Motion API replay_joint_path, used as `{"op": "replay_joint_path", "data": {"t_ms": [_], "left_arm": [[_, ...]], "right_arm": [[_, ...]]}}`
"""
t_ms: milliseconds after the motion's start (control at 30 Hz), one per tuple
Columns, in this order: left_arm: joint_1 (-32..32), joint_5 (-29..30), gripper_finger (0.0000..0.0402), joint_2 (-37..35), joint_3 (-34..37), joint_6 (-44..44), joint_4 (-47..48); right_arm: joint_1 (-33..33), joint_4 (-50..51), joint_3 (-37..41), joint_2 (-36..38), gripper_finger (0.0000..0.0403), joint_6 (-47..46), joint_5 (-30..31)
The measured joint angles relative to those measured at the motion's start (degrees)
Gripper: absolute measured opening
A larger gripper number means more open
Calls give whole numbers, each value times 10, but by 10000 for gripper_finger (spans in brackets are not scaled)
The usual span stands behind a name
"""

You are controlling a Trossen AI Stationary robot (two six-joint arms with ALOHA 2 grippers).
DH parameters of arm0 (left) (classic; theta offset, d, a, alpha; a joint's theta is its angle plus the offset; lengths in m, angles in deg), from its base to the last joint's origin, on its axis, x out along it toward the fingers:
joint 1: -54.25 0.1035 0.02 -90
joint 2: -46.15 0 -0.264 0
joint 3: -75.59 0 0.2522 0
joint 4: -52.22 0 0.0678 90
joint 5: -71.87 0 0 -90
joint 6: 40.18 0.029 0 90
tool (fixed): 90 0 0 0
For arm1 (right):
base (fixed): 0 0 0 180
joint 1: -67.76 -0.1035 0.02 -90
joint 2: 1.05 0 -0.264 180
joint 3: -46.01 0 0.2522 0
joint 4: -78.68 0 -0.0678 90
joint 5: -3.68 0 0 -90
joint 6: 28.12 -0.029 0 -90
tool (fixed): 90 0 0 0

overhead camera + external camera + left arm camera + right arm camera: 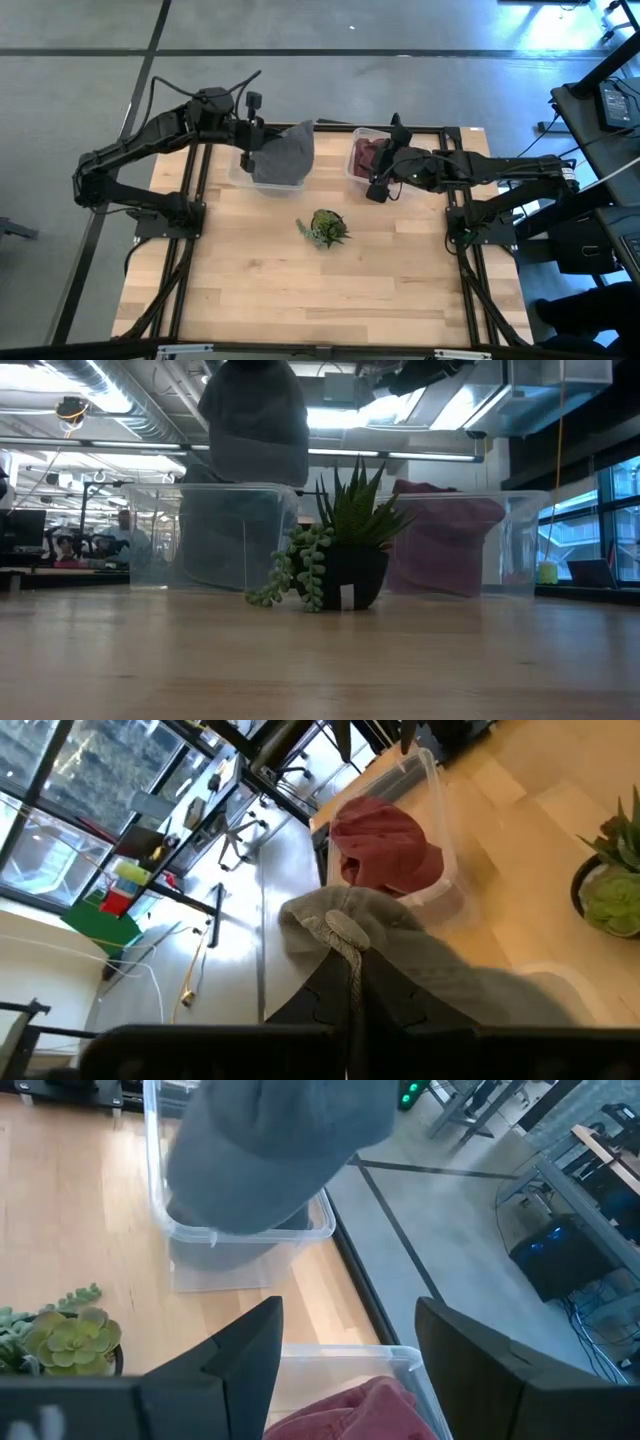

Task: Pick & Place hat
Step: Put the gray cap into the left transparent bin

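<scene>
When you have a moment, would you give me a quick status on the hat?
Left gripper shut on grey hat, held above left bin. Right gripper open over right bin, red hat inside. Potted plant mid-table, clear.

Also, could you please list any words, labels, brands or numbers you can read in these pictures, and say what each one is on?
No text can be read in any view.
White tag on the plant pot: too small to read.
Grey hat, held by the left hand: no readable logo.
Red hat and the bins: no labels visible.

No readable text, labels or signs anywhere.
</scene>
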Motion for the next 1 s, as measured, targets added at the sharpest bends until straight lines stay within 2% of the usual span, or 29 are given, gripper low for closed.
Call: {"op": "replay_joint_path", "data": {"t_ms": [333,533,800,1000], "left_arm": [[0,-2,4,20,-7,-39,85],[0,-2,4,44,-7,-64,76],[-5,31,4,58,-10,-194,44],[-15,34,4,58,-21,-343,40]], "right_arm": [[0,0,0,0,227,-16,0],[0,0,0,0,227,-18,0],[0,0,0,0,227,-11,0],[8,0,0,0,227,2,0]]}}
